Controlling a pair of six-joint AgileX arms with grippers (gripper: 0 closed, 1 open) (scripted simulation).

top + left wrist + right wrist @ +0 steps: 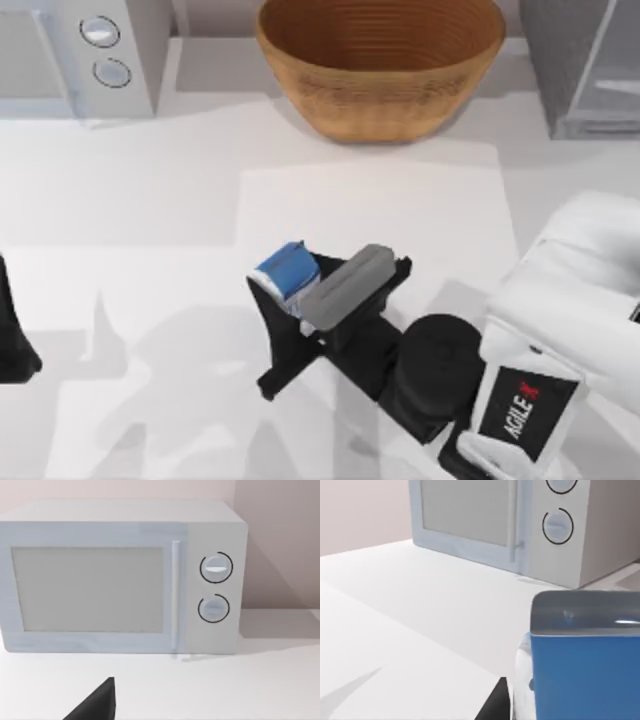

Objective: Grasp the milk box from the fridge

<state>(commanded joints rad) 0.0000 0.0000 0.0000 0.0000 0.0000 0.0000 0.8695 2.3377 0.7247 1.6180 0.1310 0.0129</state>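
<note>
The right hand [285,300] hangs over the middle of the white tabletop [150,210], its dark fingers [290,355] clamped on the milk box [288,273], so the small blue carton sits in the grip out in the open rather than inside anything. From the right wrist the carton's blue face [582,677] looms close, with the tabletop [420,610] stretching away behind it. The left arm sits parked at the tabletop's left edge (whether the left hand [15,335] is open I cannot tell). Farther back stands a woven basket [380,65], centre rear. The white microwave [85,55] with two round knobs occupies the far left corner, and the grey fridge [585,65] the far right.
</note>
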